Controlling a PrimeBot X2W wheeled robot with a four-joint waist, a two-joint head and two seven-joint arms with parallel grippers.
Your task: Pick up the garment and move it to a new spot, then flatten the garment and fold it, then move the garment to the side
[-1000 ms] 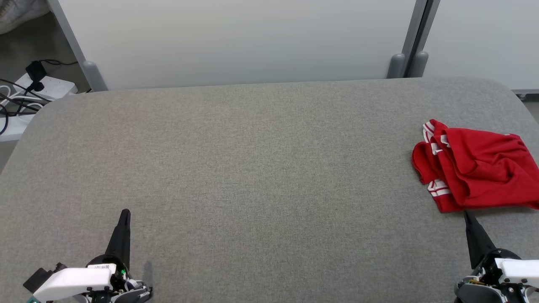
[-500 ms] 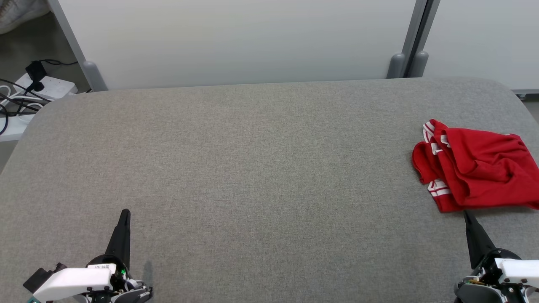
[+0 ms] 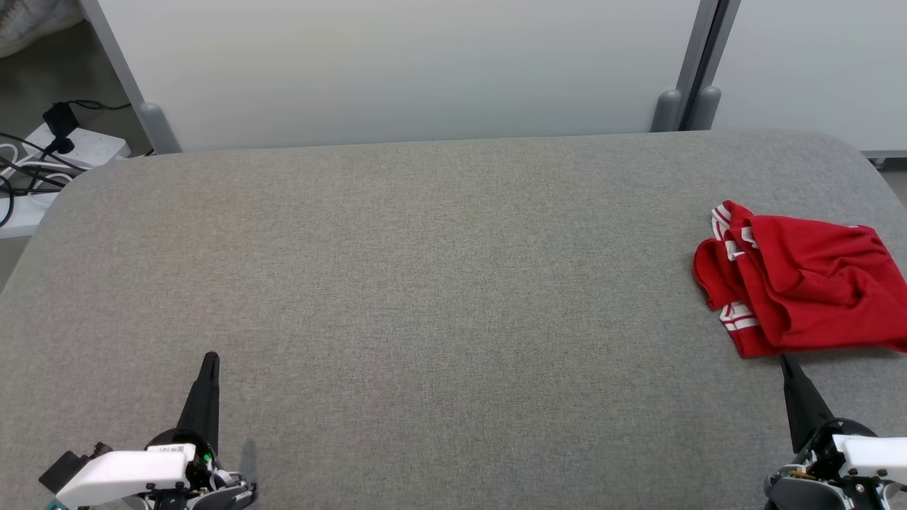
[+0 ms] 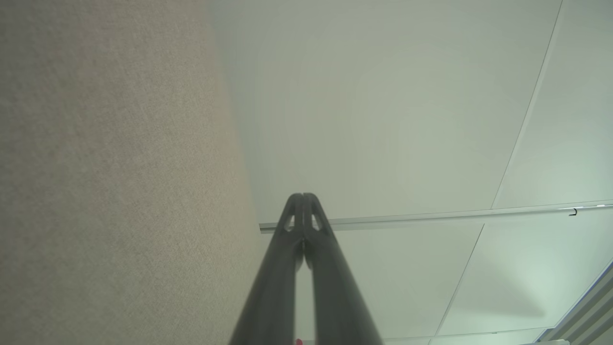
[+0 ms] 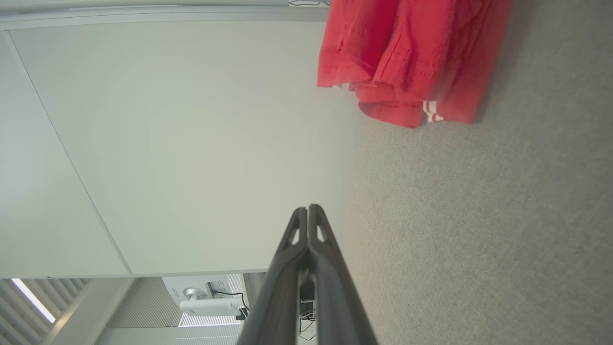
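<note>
A red garment [image 3: 801, 287] with white-striped cuffs lies crumpled at the right edge of the grey fabric table [image 3: 425, 283]; the right wrist view shows the same garment [image 5: 412, 62] at its top. My right gripper [image 3: 785, 363] is shut and empty, its tip just short of the garment's near edge. In its own wrist view the right gripper [image 5: 307, 208] has its fingers pressed together. My left gripper [image 3: 210, 358] rests shut and empty at the lower left, far from the garment, and its wrist view shows the left gripper [image 4: 302, 196] closed over the table.
White partition panels [image 3: 397, 64] stand along the table's far edge, with grey posts [image 3: 684, 106] between them. A white power strip with black cables [image 3: 64, 145] lies on the floor beyond the far left corner. The table's middle is bare fabric.
</note>
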